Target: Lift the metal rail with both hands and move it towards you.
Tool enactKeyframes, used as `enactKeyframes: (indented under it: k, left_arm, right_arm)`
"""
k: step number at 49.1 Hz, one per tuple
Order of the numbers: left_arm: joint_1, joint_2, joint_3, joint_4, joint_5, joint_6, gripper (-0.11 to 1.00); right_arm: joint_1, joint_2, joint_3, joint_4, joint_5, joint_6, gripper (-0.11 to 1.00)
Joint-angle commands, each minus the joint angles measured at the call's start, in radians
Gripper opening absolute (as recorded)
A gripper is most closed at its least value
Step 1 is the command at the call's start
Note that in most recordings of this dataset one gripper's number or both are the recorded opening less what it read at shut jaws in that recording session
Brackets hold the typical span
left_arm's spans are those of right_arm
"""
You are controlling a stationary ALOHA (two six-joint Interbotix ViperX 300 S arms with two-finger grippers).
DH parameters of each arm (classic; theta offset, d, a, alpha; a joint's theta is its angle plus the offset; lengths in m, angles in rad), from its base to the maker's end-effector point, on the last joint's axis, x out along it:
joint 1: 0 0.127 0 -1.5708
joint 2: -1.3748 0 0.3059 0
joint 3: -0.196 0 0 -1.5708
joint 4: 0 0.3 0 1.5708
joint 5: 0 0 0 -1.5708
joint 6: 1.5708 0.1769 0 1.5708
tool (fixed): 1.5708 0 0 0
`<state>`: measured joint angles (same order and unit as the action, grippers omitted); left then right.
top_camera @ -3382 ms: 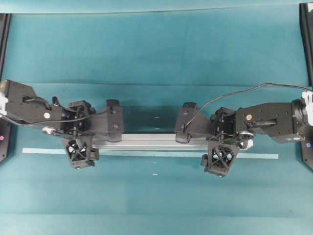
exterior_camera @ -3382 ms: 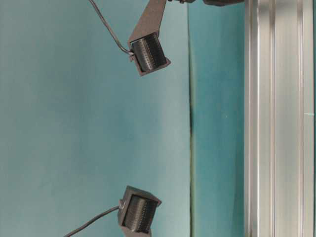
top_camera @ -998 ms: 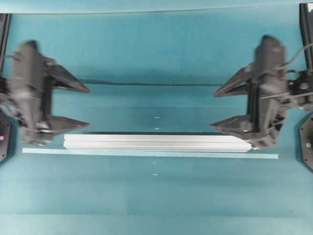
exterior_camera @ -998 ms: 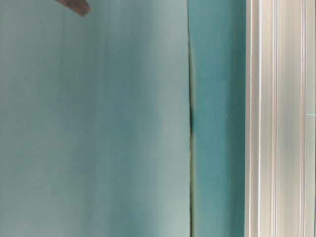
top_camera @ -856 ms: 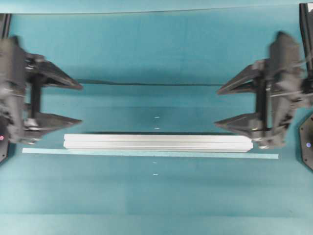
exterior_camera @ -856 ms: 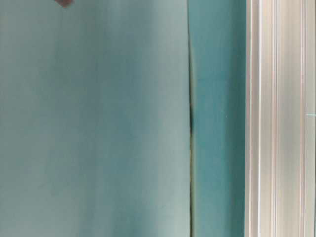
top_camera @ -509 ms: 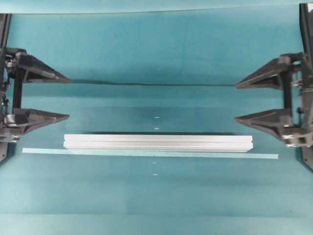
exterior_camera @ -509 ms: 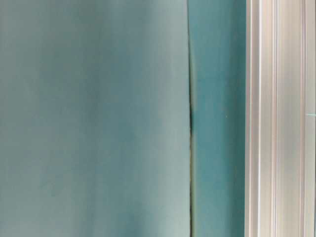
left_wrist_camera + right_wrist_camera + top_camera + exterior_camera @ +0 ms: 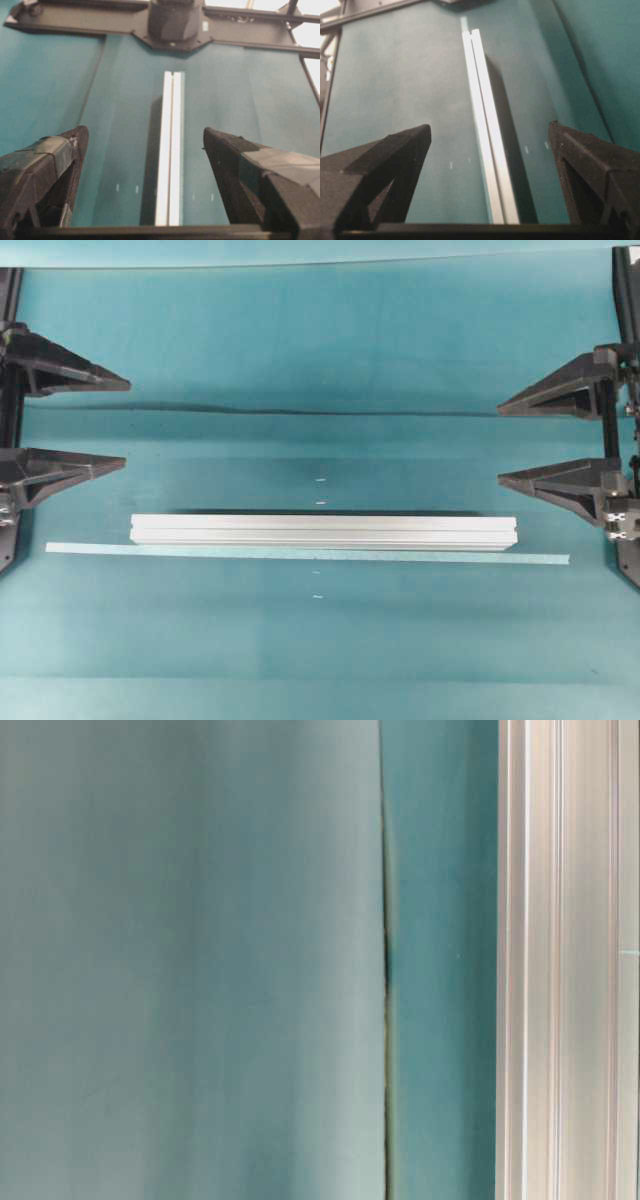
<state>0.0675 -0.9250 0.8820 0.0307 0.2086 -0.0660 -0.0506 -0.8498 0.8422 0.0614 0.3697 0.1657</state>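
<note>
— Any lettering, labels or numbers you can read from your end?

— None that I can make out. The metal rail point(image 9: 322, 531) is bare silver with no print. At six o'clock of it, the pale tape strip point(image 9: 300, 554) is blank, and the small white ticks on the counter point(image 9: 320, 340) aren't characters.

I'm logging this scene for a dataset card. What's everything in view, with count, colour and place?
rail: one, silver, lying flat across the middle of the mat
tape strip: one, pale blue, just below the rail and parallel to it in the overhead view, longer at both ends
mat: one, teal, covering the table
white marks: a few, small, near the mat's centre above and below the rail
left gripper: one, black, at the left edge, jaws open, clear of the rail
right gripper: one, black, at the right edge, jaws open, clear of the rail
</note>
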Motion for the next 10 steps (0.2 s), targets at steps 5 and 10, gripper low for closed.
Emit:
enactKeyframes:
  k: [5,10]
  left_arm:
    - [0.002,0.002,-0.011,0.002,-0.011,-0.002,0.92]
    - [0.002,0.000,-0.011,0.002,-0.009,-0.002,0.92]
  right_arm:
    - [0.002,0.002,-0.002,-0.002,-0.020,-0.002,0.96]
    - [0.002,0.002,-0.002,0.000,-0.025,0.000,0.96]
